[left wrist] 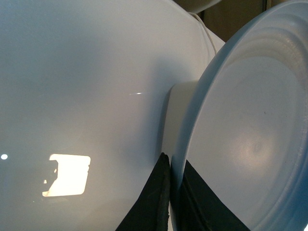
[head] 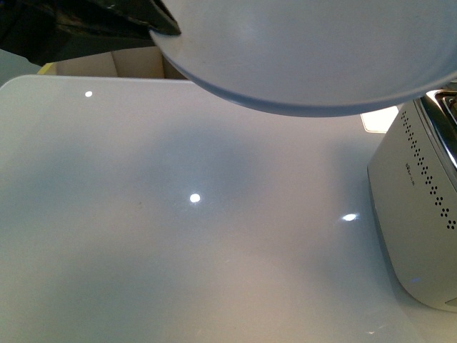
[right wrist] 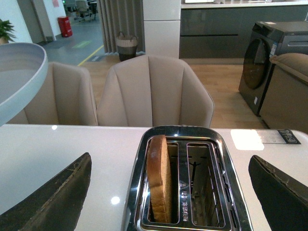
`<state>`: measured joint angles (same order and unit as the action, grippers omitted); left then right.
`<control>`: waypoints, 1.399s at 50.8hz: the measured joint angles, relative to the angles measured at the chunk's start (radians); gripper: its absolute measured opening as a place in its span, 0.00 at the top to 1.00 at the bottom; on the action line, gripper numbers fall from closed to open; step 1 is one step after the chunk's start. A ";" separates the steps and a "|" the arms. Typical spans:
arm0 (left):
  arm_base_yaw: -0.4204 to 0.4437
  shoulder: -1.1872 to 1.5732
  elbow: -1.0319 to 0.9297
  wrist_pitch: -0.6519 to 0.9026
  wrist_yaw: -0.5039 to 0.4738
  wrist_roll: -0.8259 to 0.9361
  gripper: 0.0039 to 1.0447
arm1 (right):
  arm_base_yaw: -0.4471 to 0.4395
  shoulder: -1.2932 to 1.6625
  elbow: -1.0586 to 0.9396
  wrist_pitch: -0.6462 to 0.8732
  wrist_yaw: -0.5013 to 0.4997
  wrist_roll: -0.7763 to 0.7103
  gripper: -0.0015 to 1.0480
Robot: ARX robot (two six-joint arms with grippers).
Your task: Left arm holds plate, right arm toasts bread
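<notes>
The pale bluish-white plate (head: 307,50) hangs in the air above the far side of the table. My left gripper (left wrist: 174,192) is shut on its rim, one black jaw on each face of the plate (left wrist: 250,144). In the front view the left gripper (head: 161,25) shows as a dark shape at the plate's left edge. The bread (right wrist: 158,178) stands upright in one slot of the chrome-topped toaster (right wrist: 137,183), its top edge sticking out. Straddling the toaster from above, my right gripper (right wrist: 171,159) is open and holds nothing. The plate's rim (right wrist: 19,77) also shows in the right wrist view.
The white toaster (head: 414,214) stands at the right side of the glossy white table (head: 143,214). Its second slot (right wrist: 204,183) holds nothing. Beige chairs (right wrist: 154,91) stand behind the table, a washing machine (right wrist: 269,57) farther back. A beige chair (head: 128,64) sits beyond the far edge.
</notes>
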<state>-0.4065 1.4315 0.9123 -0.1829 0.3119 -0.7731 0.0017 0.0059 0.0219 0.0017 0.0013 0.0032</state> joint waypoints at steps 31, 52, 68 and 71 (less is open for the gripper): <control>0.547 0.212 -0.138 0.066 0.161 0.483 0.97 | 0.000 0.000 0.000 0.000 0.000 0.000 0.08; 0.724 0.520 -0.239 0.300 0.161 0.660 0.97 | 0.000 0.000 0.000 0.000 0.000 0.000 0.08; 0.779 0.691 -0.177 0.370 0.165 0.759 0.97 | 0.000 0.000 0.000 0.000 0.000 0.000 0.08; 0.793 0.724 -0.165 0.391 0.172 0.776 0.97 | 0.000 0.000 0.000 0.000 0.000 0.000 0.08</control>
<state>0.3870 2.1559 0.7471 0.2077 0.4843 0.0025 0.0017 0.0059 0.0219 0.0017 0.0013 0.0032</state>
